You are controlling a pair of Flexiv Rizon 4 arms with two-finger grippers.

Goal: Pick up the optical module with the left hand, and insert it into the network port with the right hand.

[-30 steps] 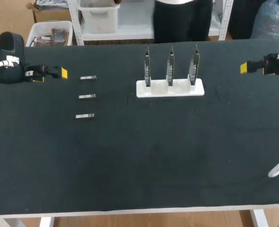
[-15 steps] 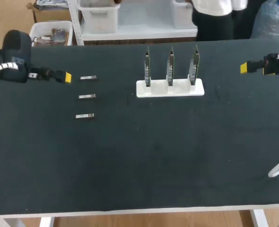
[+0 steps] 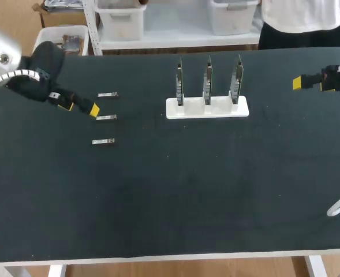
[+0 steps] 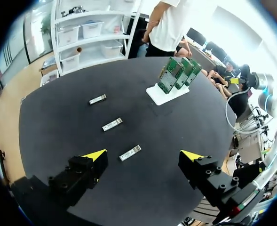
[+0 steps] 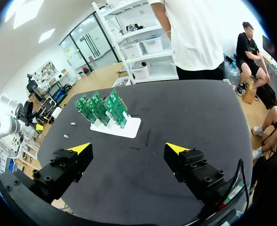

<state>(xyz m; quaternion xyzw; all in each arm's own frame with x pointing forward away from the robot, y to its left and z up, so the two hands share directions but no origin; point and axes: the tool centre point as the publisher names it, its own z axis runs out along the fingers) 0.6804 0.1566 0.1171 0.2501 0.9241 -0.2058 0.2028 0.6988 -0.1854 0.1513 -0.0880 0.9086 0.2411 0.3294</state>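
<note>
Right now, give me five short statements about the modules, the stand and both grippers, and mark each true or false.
1. Three optical modules lie on the table. True.
2. The left gripper is shut on a module. False: it is open and holds nothing.
3. The white stand holds three upright boards. True.
4. The right gripper carries a module. False: it is open and empty.
5. One module is plugged into a board. False: all three lie loose on the table, apart from the stand.
</note>
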